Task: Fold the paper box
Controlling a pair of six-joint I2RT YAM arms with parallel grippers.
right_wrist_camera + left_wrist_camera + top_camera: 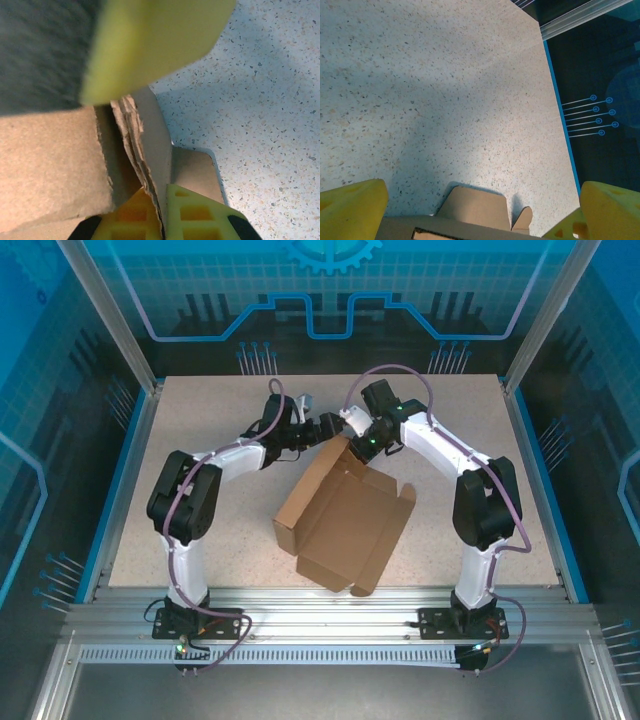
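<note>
The paper box (345,520) is a brown cardboard sheet in the middle of the table, partly folded, with one wall raised at its far corner. My right gripper (360,444) is at that corner. In the right wrist view my right gripper (163,194) is shut on the frayed edge of the raised cardboard wall (145,140). My left gripper (327,428) hovers just left of it. Its yellow fingers (352,205) stand wide apart in the left wrist view, with the box's top edge and flaps (475,210) low between them.
A blurred yellow finger (150,40) crosses the top of the right wrist view, close above the cardboard. The speckled table (200,440) stretches to blue side rails (125,490). An aluminium frame (330,600) runs along the near edge by the arm bases.
</note>
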